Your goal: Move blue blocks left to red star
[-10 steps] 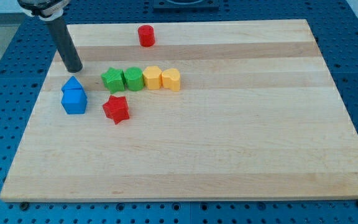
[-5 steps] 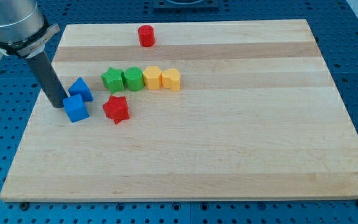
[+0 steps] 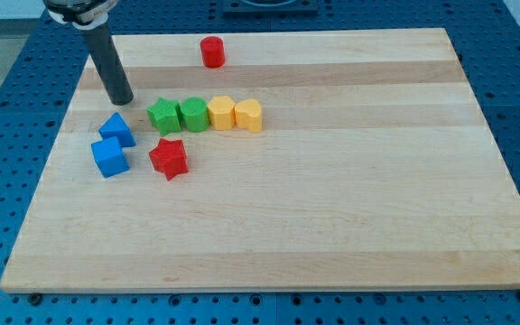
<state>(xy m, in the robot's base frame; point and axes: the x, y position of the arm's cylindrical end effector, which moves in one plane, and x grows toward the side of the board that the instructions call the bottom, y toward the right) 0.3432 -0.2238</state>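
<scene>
Near board's (image 3: 477, 226) left edge: blue blocks (image 3: 112, 144).

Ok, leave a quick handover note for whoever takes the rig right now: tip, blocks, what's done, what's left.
My tip rests on the board, just above the upper blue block, touching nothing.
The lower blue block sits beside it; both lie left of the red star, with a small gap.
Done: both blue blocks are on the star's left side.
Left: possibly nudge them closer, without disturbing the green and yellow row.
</scene>
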